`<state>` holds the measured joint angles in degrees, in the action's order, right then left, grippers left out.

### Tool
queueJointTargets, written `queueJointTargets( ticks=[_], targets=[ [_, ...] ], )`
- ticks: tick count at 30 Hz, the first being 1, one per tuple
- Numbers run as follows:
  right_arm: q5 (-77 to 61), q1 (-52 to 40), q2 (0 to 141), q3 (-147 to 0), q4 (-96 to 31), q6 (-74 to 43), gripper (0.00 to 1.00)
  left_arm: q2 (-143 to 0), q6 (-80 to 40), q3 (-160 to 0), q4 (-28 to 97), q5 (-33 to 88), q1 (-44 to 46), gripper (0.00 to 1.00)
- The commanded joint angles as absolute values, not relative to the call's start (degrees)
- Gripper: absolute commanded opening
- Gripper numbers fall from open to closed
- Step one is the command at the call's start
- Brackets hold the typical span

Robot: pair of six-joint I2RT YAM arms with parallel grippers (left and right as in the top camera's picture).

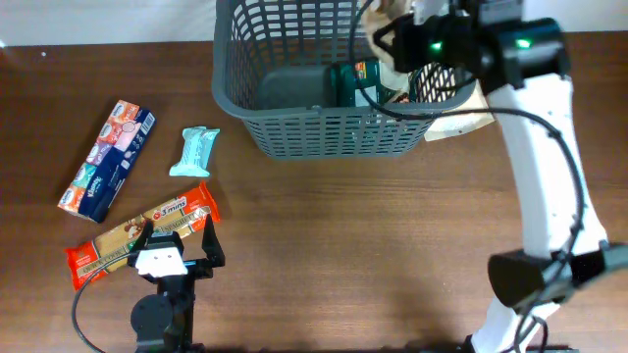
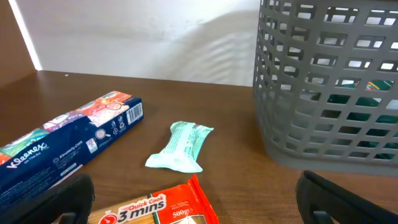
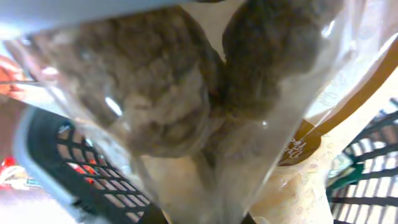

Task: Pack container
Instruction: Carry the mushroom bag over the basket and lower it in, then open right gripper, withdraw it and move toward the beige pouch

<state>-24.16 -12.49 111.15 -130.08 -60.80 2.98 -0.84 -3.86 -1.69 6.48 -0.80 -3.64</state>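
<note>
The right arm's jaws are pinched almost shut on a clear bag of brown baked pieces [image 3: 186, 106], over the right end of the container [image 1: 334, 132], which stands at the tabletop's far edge. The slack film could slip from that grip, or the bag could catch the rim and tumble outside if let go here. The left arm's jaws gape wide and empty over the orange pasta pack [image 1: 137, 235].

You are getting bright, even light overhead; the basket [image 1: 324, 132] is throwing a soft shadow on the table [image 1: 392, 245]. In the right wrist view a clear bag [image 3: 186, 112] is filling the lens, blurring heavily and catching small glints. The left fingers [image 2: 348, 199] are showing dark and out of focus.
</note>
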Motion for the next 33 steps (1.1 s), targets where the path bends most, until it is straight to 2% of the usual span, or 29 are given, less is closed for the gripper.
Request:
queueJointTargets(
  ticks=[1,17,20,22,23,25,32,33],
  targets=[
    [-25.0,-13.1,112.9,-130.8,-60.4,2.8,0.04,-0.3,-2.9,-1.4,6.5,-0.2,-3.5,0.99],
    [-20.3,-13.1,119.8,-130.7,-64.0,4.1,0.04,-0.3,-2.9,-1.4,6.5,-0.2,-3.5,0.99],
    [-20.3,-13.1,120.0,-130.7,-64.0,4.1,0.07,-0.3,-2.9,-1.4,6.5,-0.2,-3.5,0.99],
    [-20.0,-13.1,120.0,-130.7,-64.0,4.1,0.26,-0.3,-2.9,-1.4,6.5,-0.2,-3.5,0.99],
    [-19.6,-13.1,120.0,-130.7,-64.0,4.1,0.43,-0.3,-2.9,-1.4,6.5,-0.2,-3.5,0.99],
    [-19.0,-13.1,120.0,-130.7,-64.0,4.3,0.64,-0.3,-2.9,-1.4,6.5,-0.2,-3.5,0.99],
    [-18.8,-13.1,120.0,-130.7,-63.6,4.3,1.00,-0.3,-2.9,-1.4,6.5,-0.2,-3.5,0.99],
    [-18.8,-13.1,120.0,-130.7,-63.5,4.3,0.99,-0.3,-2.9,-1.4,6.5,-0.2,-3.5,0.99]
  ],
)
